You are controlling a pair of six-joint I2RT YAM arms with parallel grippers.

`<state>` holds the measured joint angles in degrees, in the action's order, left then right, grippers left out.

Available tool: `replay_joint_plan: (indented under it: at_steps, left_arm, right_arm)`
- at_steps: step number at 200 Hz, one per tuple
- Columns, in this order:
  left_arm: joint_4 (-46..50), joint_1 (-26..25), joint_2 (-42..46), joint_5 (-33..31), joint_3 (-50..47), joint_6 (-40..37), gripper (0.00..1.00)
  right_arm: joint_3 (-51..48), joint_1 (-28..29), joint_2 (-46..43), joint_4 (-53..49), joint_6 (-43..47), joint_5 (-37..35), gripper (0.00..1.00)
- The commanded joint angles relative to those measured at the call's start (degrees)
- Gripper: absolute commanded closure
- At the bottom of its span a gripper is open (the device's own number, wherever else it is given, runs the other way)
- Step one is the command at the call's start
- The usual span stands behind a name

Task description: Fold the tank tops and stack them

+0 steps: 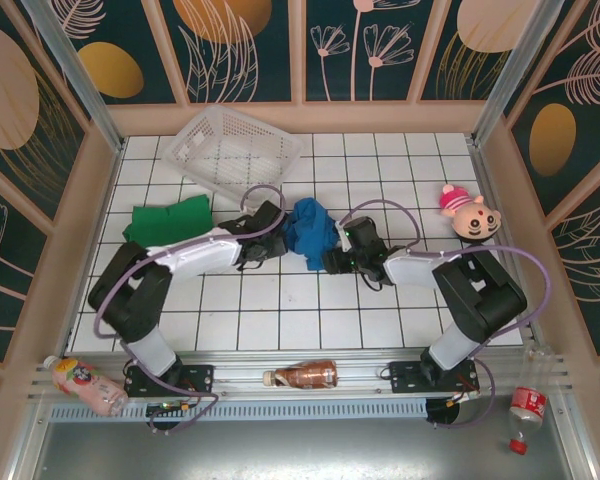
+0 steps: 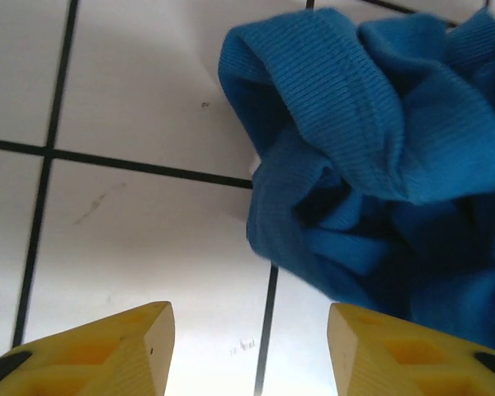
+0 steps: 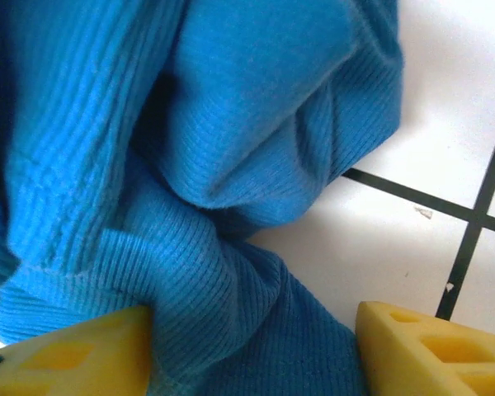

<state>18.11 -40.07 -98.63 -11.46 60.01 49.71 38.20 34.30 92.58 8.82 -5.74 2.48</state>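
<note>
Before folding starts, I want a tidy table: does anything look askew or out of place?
The blue ribbed cloth tank top lies bunched in a crumpled heap, not flat. The white plastic lattice basket sits skewed to the tile grid. A brown bottle lies on its side on the near rail.

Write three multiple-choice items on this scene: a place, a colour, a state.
1. Where is the green tank top? A. In the basket. B. On the tiles, apart from the blue tank top. C. On top of the blue tank top.
2. What colour is the cloth between the fingers of the right gripper? A. Maroon. B. Green. C. Blue.
3. How are the fingers of the left gripper? A. Shut on cloth. B. Apart over bare tile. C. Shut on nothing.
Key: 1 B, it lies outside the basket; 2 C, ribbed blue fabric sits there; 3 B, white tile shows between them.
</note>
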Motion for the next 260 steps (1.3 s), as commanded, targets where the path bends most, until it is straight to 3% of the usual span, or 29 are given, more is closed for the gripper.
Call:
replay_joint_plan:
  at_steps: [1,34,64,101,140,187,210,234,260]
  left_arm:
    - [-5.11,0.18,-4.05,-2.77,2.70,-2.46,0.49]
    - [-6.64,0.82,-8.33,-4.37,5.78,-4.58,0.50]
    - [-10.37,2.01,-10.90,-3.05,5.52,-4.05,0.62]
    - [-9.39,2.55,-13.52,0.60,10.67,-6.97,1.00]
    - [5.84,2.56,-7.53,-1.22,22.82,-10.57,1.00]
    - [34.39,2.96,-6.29,-8.99,55.63,-16.43,1.00]
    - [42.27,3.02,-7.79,-12.50,68.28,-17.61,1.00]
    - [45.95,3.54,-6.74,-15.76,73.04,-18.10,1.00]
    - [46.66,5.73,-3.44,-17.38,68.87,-16.48,1.00]
  right_arm:
    - [1.24,0.48,0.59,0.12,1.52,-1.83,0.50]
    - [0.08,0.05,-1.24,-0.90,-0.39,-0.47,0.76]
    - [-1.41,-0.24,-5.26,-1.86,-3.04,2.87,1.00]
    - [-2.87,-2.61,-14.75,-5.18,-6.88,7.09,1.00]
    - [1.04,-10.69,-30.11,-10.55,-10.69,12.21,1.00]
    - [10.57,-22.55,-42.85,-14.68,-11.82,13.67,1.00]
    - [16.61,-26.48,-45.21,-15.83,-9.90,11.71,1.00]
    - [21.16,-27.53,-47.82,-16.20,-6.61,9.08,1.00]
    - [21.23,-27.51,-51.82,-15.29,-5.70,10.68,1.00]
